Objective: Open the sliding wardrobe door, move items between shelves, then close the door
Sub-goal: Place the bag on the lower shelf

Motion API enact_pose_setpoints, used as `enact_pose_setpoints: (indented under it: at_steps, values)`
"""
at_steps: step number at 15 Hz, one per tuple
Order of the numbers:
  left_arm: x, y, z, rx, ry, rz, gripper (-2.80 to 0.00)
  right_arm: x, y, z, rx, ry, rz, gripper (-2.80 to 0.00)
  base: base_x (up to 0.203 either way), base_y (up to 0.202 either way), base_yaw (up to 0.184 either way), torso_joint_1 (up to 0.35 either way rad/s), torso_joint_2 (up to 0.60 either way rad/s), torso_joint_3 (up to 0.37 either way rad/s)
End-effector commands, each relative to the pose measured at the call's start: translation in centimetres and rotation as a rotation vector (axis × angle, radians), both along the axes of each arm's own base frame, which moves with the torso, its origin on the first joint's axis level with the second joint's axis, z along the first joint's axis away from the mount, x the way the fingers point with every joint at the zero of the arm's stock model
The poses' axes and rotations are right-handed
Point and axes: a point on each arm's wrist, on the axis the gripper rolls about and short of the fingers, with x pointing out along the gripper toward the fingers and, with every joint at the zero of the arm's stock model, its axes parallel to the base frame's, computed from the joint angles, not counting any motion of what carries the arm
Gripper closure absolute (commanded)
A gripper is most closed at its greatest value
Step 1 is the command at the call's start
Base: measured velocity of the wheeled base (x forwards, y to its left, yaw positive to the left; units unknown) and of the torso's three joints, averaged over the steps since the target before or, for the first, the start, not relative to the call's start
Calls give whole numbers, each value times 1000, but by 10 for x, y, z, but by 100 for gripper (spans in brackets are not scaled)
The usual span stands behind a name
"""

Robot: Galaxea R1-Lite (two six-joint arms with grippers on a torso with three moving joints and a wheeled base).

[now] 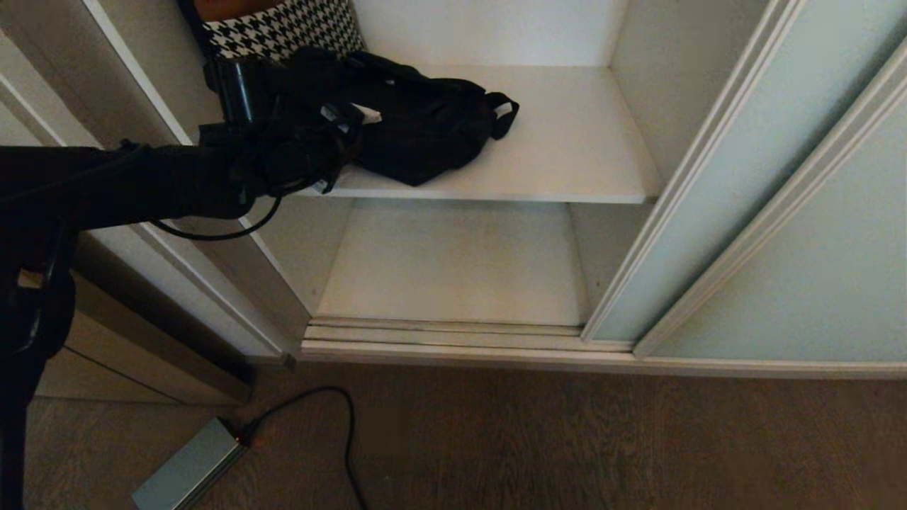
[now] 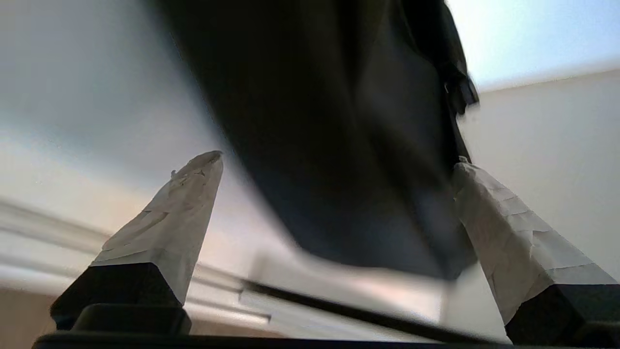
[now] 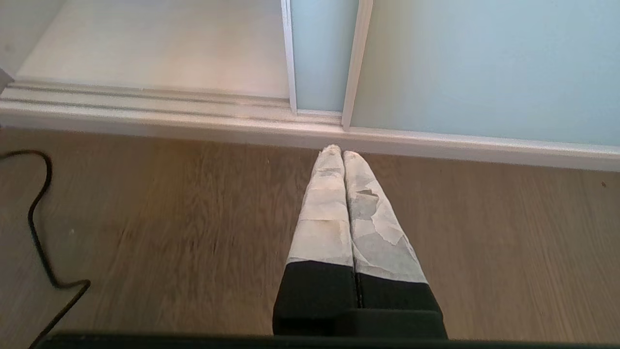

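The sliding wardrobe door (image 1: 716, 205), pale green frosted glass in a cream frame, stands slid to the right, leaving the shelves exposed. A black bag (image 1: 425, 131) lies on the upper shelf (image 1: 574, 149), close to its front edge. The lower shelf (image 1: 453, 262) is bare. My left gripper (image 1: 351, 120) reaches in from the left at the bag's left end. In the left wrist view it (image 2: 336, 160) is open wide, with the black bag (image 2: 339, 121) between its taped fingers (image 2: 179, 213). My right gripper (image 3: 337, 151) hangs shut above the wooden floor, in front of the door's bottom rail.
A houndstooth-patterned bag (image 1: 283, 32) stands at the back left of the upper shelf. The grooved floor track (image 1: 453, 333) runs along the wardrobe's base. A grey power strip (image 1: 188, 467) and its black cable (image 1: 347, 432) lie on the floor at the left.
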Motion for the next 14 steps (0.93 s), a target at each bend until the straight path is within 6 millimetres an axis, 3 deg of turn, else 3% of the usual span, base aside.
enact_pose_setpoints:
  at_steps: [1,5,14]
  values:
    - [1,0,-1,-5,5,-1,-280,0,0,0,0,-2,0,0,193,0,-1,1,1,-1]
    - [3,0,-3,-4,7,-2,-280,0,0,0,0,-2,1,0,183,0,-1,6,2,2]
    - [4,0,-5,-8,20,-24,-280,0,0,0,0,-2,0,0,6,0,1,1,0,0]
